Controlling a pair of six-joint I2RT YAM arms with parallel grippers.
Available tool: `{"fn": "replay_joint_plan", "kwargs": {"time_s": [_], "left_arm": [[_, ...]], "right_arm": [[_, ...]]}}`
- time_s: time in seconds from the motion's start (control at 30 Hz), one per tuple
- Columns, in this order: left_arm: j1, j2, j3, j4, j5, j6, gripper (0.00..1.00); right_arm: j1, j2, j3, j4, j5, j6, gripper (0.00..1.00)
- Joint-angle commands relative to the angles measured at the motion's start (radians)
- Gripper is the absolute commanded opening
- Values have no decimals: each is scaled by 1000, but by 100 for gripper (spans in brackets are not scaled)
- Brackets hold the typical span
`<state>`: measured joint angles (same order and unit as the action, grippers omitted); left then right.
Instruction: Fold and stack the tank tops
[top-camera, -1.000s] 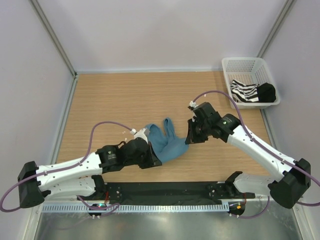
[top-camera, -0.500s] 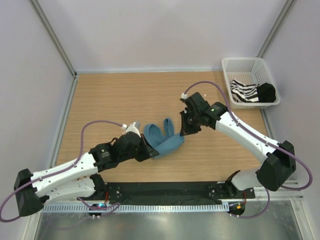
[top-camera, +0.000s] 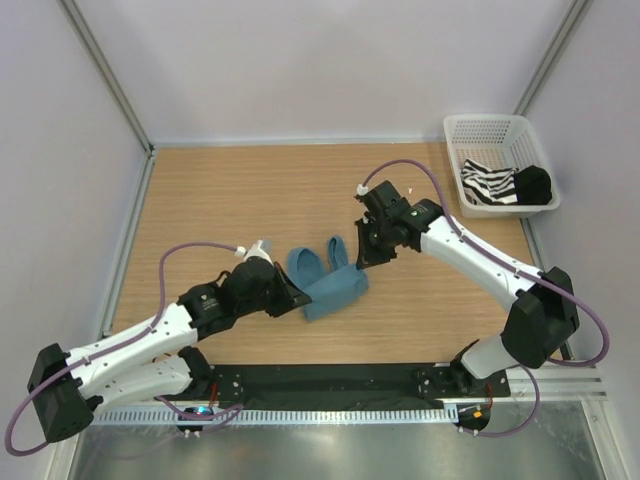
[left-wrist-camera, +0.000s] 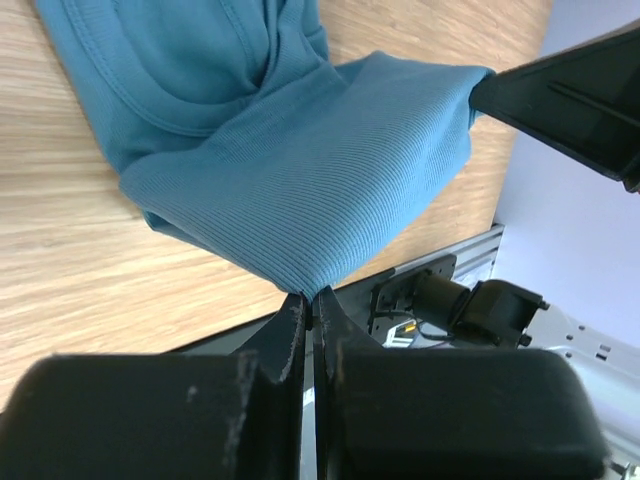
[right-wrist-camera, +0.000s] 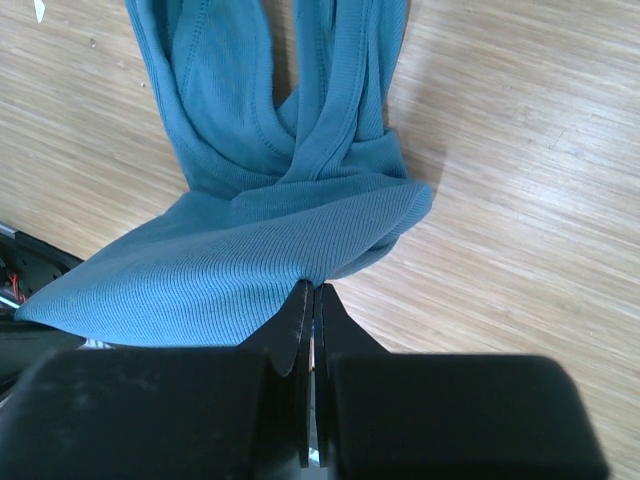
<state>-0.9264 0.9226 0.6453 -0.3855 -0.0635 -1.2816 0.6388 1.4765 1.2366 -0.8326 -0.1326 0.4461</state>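
Your teal-blue tank top (top-camera: 328, 282) sits near the middle of the table (top-camera: 220, 195), between your two arms. Its two shoulder straps lie on the wood and point toward the far side. The body of the top is doubled over on the near side, with one edge drawn out between the grippers.

Your left gripper (top-camera: 298, 303) has its fingers pressed together on the left end of that edge. In the left wrist view (left-wrist-camera: 310, 298) a small peak of ribbed cloth (left-wrist-camera: 300, 180) is pinched right at the fingertips. Your right gripper (top-camera: 362, 262) is likewise closed on the right end. From the right wrist (right-wrist-camera: 312, 290) you see the fabric (right-wrist-camera: 250, 270) gathered into the narrow slit between the fingers, with the crossed straps beyond it.

The striped tank top (top-camera: 488, 186) is well apart from all this. It lies crumpled in the white mesh basket (top-camera: 485, 122) at the far right corner of the table, with a black item (top-camera: 533, 183) just beside it in the same basket.
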Motion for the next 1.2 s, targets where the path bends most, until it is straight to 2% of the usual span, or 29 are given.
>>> {"fn": "replay_joint_plan", "kwargs": {"time_s": [0.0,0.33,0.57,0.9,1.17], "left_arm": [[50,4,-21,71,56,16,0],[268,41,-12,85,197,102,0],[396,133,0,138,300,156,0],[550,304,76,178,390,245,0],[639,545,171,249,447,306,0]], "right_arm": [[-10,16,57,47,-2,-17,1],[-36,154,167,70,-21,-32,1],[-71,274,276,81,-50,-37,1],[-108,432,392,142,-130,-18,2],[-136,579,481,259,-154,40,4]]}}
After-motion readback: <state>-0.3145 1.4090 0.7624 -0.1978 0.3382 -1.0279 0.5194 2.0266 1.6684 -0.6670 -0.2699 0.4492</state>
